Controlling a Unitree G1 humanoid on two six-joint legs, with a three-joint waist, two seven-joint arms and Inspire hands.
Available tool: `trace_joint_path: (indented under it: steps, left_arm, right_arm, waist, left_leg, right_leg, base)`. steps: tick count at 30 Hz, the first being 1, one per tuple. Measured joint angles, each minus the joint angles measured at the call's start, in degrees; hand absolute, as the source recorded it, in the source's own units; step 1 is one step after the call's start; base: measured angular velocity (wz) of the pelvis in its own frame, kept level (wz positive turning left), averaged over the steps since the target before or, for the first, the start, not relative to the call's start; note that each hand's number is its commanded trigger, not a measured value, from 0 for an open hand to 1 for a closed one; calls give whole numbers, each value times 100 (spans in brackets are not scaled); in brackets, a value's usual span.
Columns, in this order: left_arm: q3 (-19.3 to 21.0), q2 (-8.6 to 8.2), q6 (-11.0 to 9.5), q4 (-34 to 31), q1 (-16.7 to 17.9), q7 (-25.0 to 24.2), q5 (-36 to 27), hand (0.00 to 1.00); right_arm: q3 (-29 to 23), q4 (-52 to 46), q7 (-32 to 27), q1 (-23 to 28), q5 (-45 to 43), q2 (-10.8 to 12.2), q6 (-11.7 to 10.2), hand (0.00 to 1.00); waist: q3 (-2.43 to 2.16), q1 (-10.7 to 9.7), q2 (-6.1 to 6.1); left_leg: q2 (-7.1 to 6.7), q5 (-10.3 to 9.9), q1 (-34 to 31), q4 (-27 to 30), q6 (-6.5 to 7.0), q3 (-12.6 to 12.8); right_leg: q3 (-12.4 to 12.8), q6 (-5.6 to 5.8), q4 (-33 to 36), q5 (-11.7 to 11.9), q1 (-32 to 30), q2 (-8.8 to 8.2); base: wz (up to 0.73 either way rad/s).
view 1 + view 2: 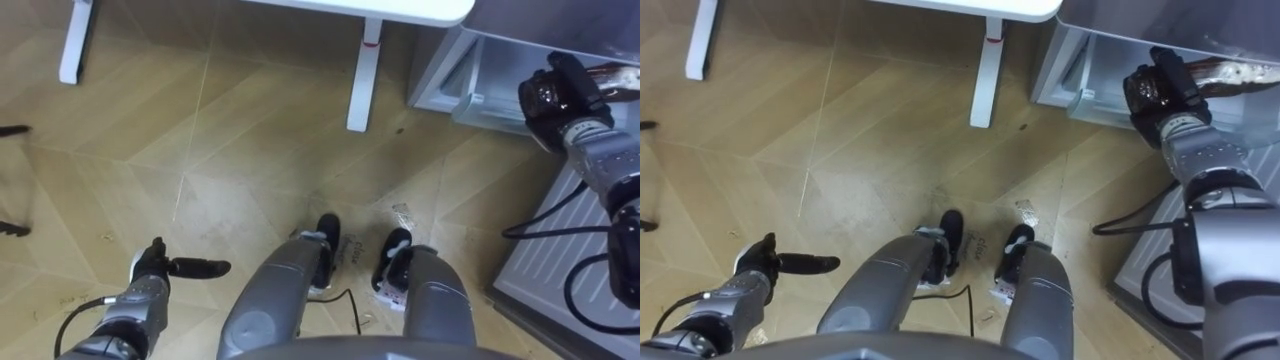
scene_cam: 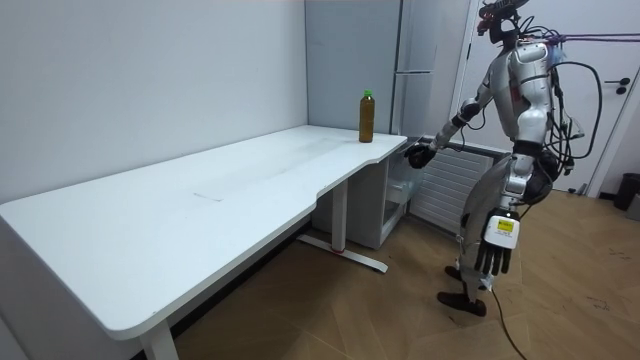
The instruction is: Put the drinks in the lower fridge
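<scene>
A dark brown drink bottle (image 1: pixel 618 78) lies on its side in my right hand (image 1: pixel 558 95), whose fingers are curled round it. The hand is stretched out to the open lower fridge (image 1: pixel 462 82), with the bottle over its pale inner shelf. In the room view that right hand (image 2: pixel 418 154) reaches toward the fridge (image 2: pixel 398 192) beside the table's end. A second brown bottle with a green cap (image 2: pixel 367 116) stands upright on the white table (image 2: pixel 200 205), near its far corner. My left hand (image 1: pixel 168 268) hangs low by my side, fingers straight and holding nothing.
I stand on wooden floor between the table and a white ribbed panel (image 1: pixel 560 250). A white table leg (image 1: pixel 365 75) stands just left of the fridge. A black cable (image 1: pixel 545 225) runs across the panel at my right.
</scene>
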Motion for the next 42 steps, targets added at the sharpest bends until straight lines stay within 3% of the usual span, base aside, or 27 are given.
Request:
trace_joint_path:
  steps: [22, 23, 42]
  left_arm:
    - [0, 0, 40, -28, 6, -24, 7, 0]
    - [0, 0, 40, -28, 6, -24, 7, 0]
    - [-69, 12, 35, -2, 9, -61, 49, 0]
  right_arm:
    - [-4, 0, -203, 1, 190, -56, 0, 100]
    - [-4, 0, -208, 1, 191, -56, 0, 0]
    - [-3, 10, -262, 12, 323, -55, 0, 0]
  waist:
    - [-31, -4, 37]
    - [-34, -4, 37]
    - [-36, -20, 26]
  left_leg:
    - [3, -7, -72, 100, 3, -2]
    - [3, -7, -72, 102, 3, -2]
    - [2, -5, -45, 107, 2, 27]
  right_leg:
    - [16, -3, 85, 0, -48, 3]
    - [16, -3, 88, 0, -48, 3]
    - [36, -10, 139, 1, -44, -13]
  base:
    - [0]
    - [0]
    - [0]
